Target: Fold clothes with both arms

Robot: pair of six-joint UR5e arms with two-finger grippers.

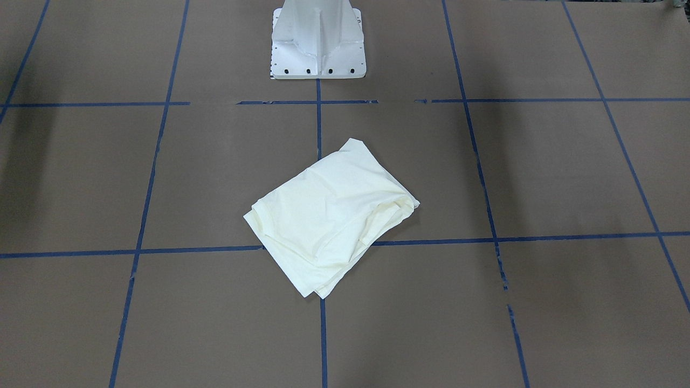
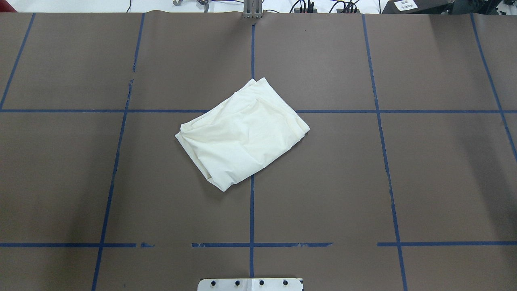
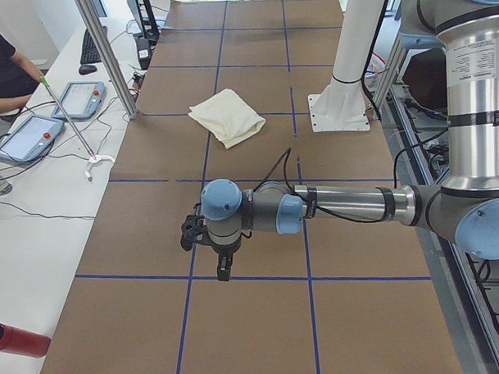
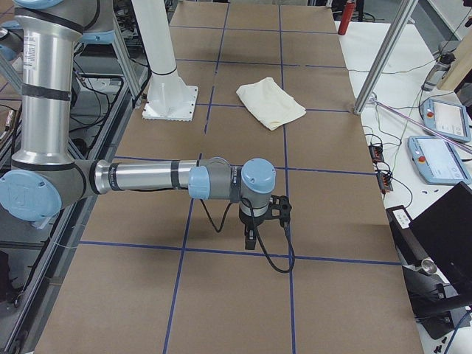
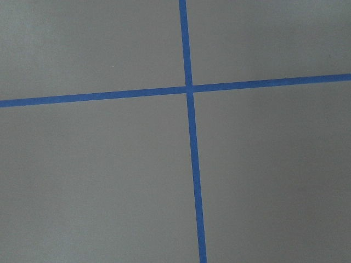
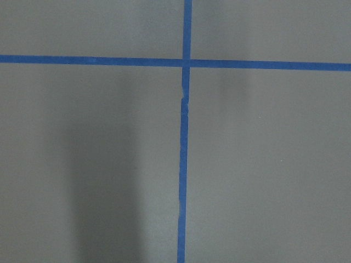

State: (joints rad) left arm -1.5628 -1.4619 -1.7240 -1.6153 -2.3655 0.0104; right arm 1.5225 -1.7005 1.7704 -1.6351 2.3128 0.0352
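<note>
The shirt (image 2: 242, 133) lies folded in a compact, slightly rumpled cream packet, well apart from the left gripper (image 3: 224, 268) and the right gripper (image 4: 251, 237) — each hangs over an opposite end of the table (image 2: 436, 182), open or closed impossible to tell — so the folding looks essentially done.

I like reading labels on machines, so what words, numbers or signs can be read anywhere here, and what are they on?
No text here can be read.
shirt: only plain cream cloth shows, no lettering.
white sticker on the left arm: print too small to read.
white sticker on the right arm: too small to read.
white tag on a dark box: blurred.
</note>
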